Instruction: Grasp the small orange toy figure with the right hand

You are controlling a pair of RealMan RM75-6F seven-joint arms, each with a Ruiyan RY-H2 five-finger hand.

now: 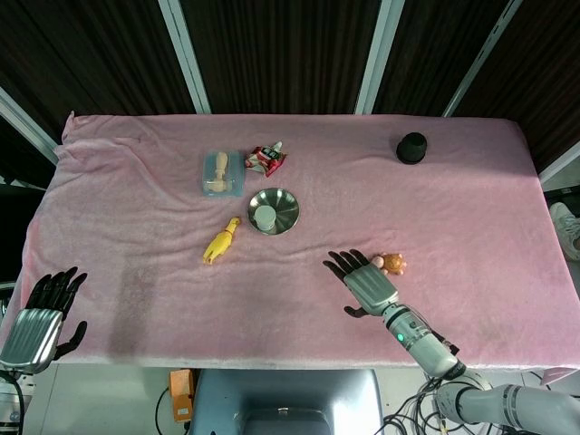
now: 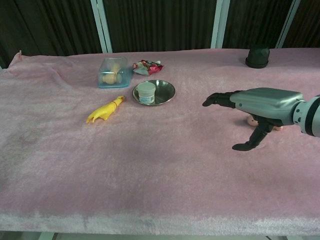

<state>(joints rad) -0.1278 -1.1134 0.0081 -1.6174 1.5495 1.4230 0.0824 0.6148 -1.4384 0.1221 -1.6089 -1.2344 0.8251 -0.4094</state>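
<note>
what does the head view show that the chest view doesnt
Only the head view shows the left hand, open at the table's near left corner, and nearly all of the orange toy figure. Only the chest view shows the right hand raised above the cloth, the figure mostly hidden behind it. Both show the steel bowl, yellow chicken toy and black cap.

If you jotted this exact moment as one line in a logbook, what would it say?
right hand open, beside orange toy figure, not gripping | left hand open at table edge | toy on pink cloth | grasp not yet done
</note>
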